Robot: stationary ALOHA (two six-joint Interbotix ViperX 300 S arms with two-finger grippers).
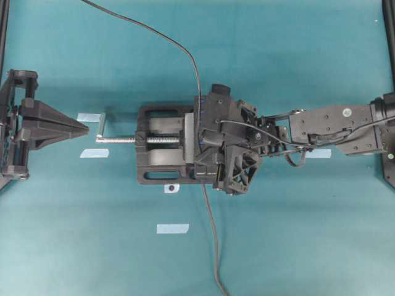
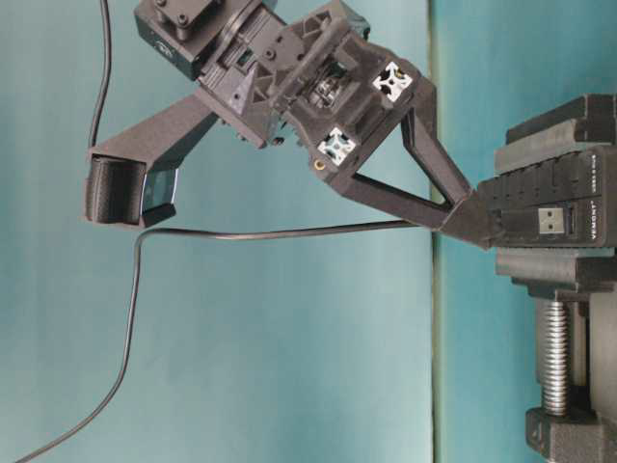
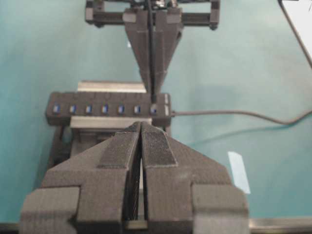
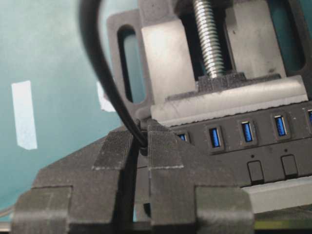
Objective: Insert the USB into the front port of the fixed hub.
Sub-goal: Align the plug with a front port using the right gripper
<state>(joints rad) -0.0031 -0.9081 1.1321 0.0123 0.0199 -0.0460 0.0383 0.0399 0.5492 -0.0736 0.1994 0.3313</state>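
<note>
The fixed hub (image 4: 273, 151) is a black strip with a row of blue ports, clamped in a vise. It also shows in the left wrist view (image 3: 105, 108) and the table-level view (image 2: 540, 193). My right gripper (image 4: 141, 140) is shut on the USB (image 4: 143, 142) at the hub's end port. The plug is mostly hidden between the pads, and its thin black cable (image 4: 97, 63) rises from them. I cannot tell how deep the plug sits. From the left wrist view the right gripper (image 3: 153, 95) points down onto the rightmost port. My left gripper (image 1: 86, 128) is shut and empty, far left of the vise.
The black vise (image 1: 157, 145) has a silver screw handle (image 1: 102, 129) pointing at the left gripper. A second black cable (image 1: 213, 246) runs from the hub toward the front edge. Pale tape strips (image 1: 173, 228) lie on the teal table.
</note>
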